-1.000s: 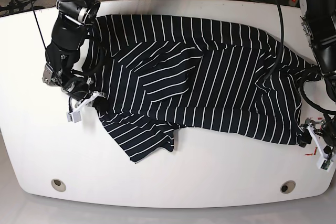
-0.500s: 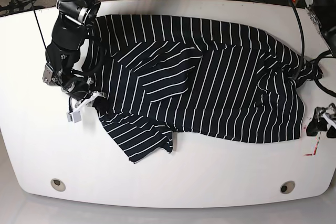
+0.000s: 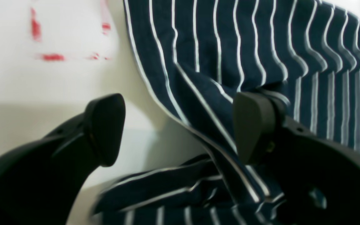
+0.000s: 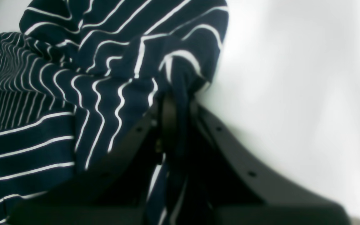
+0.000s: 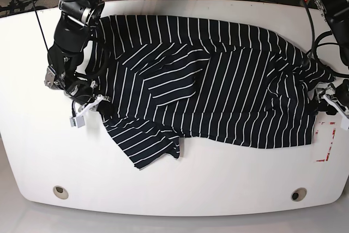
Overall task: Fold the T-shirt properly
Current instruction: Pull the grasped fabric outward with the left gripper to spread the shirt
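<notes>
The black T-shirt (image 5: pixel 218 91) with thin white stripes lies crumpled across the white table (image 5: pixel 218 178), one sleeve folded toward the front left. My right gripper (image 5: pixel 90 105), at the shirt's left edge, is shut on a bunched fold of the T-shirt (image 4: pixel 173 72). My left gripper (image 5: pixel 331 101) sits at the shirt's right edge. In the left wrist view it (image 3: pixel 178 128) is open, and the shirt's hem (image 3: pixel 205 103) runs between the two fingers, the right finger (image 3: pixel 252 125) resting over the cloth.
Red tape marks (image 5: pixel 327 144) lie on the table by the shirt's right corner and show in the left wrist view (image 3: pixel 52 57). Two round holes (image 5: pixel 61 192) (image 5: pixel 298 194) sit near the front edge. Cables hang behind the table.
My left gripper has moved from the front right table edge back to the shirt's right edge. The right arm has not moved.
</notes>
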Motion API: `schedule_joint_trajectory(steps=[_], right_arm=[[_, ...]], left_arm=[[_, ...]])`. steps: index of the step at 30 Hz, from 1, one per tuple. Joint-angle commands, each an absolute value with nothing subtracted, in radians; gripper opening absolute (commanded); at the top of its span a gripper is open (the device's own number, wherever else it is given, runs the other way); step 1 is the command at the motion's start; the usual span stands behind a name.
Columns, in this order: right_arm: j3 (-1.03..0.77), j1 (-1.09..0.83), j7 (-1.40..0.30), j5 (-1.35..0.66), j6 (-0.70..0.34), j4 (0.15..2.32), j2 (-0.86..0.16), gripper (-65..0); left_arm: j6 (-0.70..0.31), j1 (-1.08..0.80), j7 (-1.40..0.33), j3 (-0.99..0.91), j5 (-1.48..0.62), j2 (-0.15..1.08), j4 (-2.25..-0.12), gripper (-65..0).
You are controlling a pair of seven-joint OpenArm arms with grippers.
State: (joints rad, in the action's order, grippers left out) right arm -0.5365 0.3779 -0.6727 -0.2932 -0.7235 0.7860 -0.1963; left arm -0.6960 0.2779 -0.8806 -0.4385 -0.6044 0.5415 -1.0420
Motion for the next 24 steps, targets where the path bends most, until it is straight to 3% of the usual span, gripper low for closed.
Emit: schedule_joint_trajectory(steps=[1, 24], right_arm=[[-0.533, 0.377, -0.737, -0.228, -0.698, 0.785, -0.205, -61.7], [-0.532, 0.371, -0.737, -0.228, -0.698, 0.785, -0.205, -61.7]], left_arm=[[-0.698, 0.305, -0.851, -0.522, -0.659, 0.570, -0.949, -15.1], [-0.698, 0.484, -0.834, -0.568, -0.674, 0.487, -0.611, -14.9]])
